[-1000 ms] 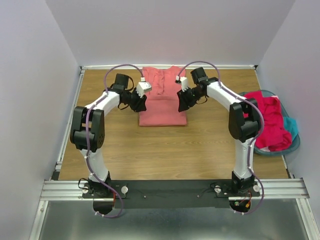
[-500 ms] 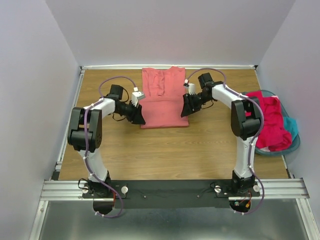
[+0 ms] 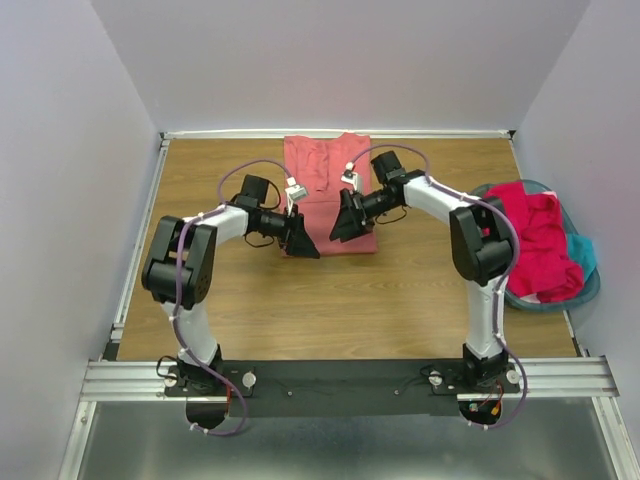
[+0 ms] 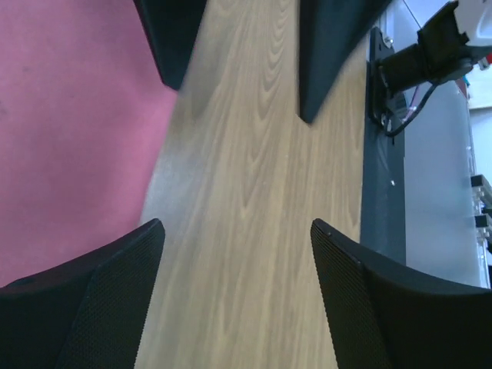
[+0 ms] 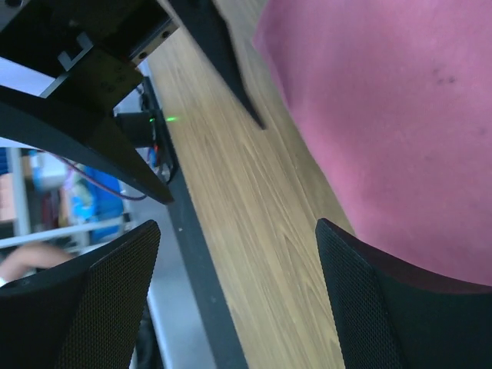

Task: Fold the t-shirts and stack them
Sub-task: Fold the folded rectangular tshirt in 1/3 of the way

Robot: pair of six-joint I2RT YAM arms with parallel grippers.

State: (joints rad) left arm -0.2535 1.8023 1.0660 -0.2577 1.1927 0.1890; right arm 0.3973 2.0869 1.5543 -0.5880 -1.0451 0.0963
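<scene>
My left gripper (image 3: pixel 306 247) and right gripper (image 3: pixel 339 229), jaws wide and empty, sit at the near edge of the partly folded salmon-pink t-shirt (image 3: pixel 328 190) at the far middle of the table (image 3: pixel 400 295), while the magenta-red t-shirt (image 3: pixel 540 238) and teal t-shirt (image 3: pixel 583 252) lie unfolded in the basket (image 3: pixel 594 287).

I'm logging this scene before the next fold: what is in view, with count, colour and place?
salmon-pink t-shirt: one, salmon pink, folded, far centre of the table
magenta-red t-shirt: one, magenta-red, heaped in the basket
teal cloth: one piece showing, teal, in the basket under the magenta-red t-shirt
basket: one, teal, right edge of the table
table: one, brown wood grain, under everything
left gripper: one, black, open, at the salmon-pink t-shirt's near left corner
right gripper: one, black, open, over the shirt's near right part
</scene>
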